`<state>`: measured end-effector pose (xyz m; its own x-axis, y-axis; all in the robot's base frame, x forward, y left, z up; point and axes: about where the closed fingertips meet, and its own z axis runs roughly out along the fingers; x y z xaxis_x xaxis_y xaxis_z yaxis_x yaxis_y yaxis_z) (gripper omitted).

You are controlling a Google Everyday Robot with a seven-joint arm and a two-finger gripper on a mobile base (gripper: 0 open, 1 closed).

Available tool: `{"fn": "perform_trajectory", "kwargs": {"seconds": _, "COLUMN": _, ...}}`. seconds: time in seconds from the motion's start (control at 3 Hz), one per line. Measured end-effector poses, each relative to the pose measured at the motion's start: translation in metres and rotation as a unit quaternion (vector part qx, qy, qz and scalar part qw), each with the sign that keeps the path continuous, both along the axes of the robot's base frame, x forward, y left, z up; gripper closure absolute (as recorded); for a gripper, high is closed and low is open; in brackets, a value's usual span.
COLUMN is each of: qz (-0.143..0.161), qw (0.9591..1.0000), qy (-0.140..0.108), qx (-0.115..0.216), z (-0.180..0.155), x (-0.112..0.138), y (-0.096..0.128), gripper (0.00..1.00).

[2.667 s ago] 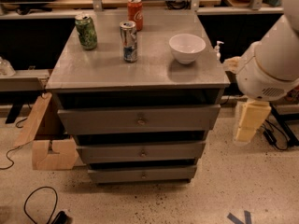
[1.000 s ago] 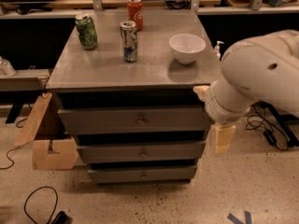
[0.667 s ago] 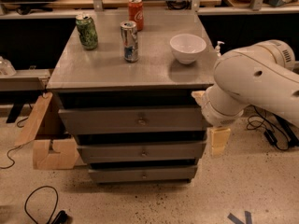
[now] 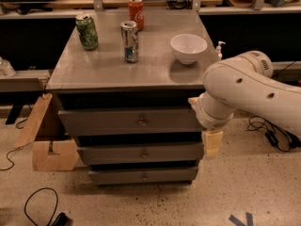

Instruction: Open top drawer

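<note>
A grey bench [image 4: 108,67] carries three drawers below its front edge; the top drawer [image 4: 103,122], the widest, with one small round knob [image 4: 141,122], sits pushed in, its right end hidden behind a bulky white robot arm [image 4: 244,91]. The cream gripper [image 4: 211,144] hangs just off the bench's front right corner. It is open and gripping nothing.
</note>
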<state>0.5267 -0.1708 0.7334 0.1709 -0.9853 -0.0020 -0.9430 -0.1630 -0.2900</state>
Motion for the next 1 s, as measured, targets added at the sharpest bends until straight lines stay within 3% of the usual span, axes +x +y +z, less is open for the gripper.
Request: {"fn": "perform_trajectory", "kwargs": {"seconds": 1.0, "qz": 0.000, "qw": 0.9997, "qy": 0.024, "qx": 0.009, "z": -0.059, "x": 0.056, "y": 0.002, "gripper": 0.00}}
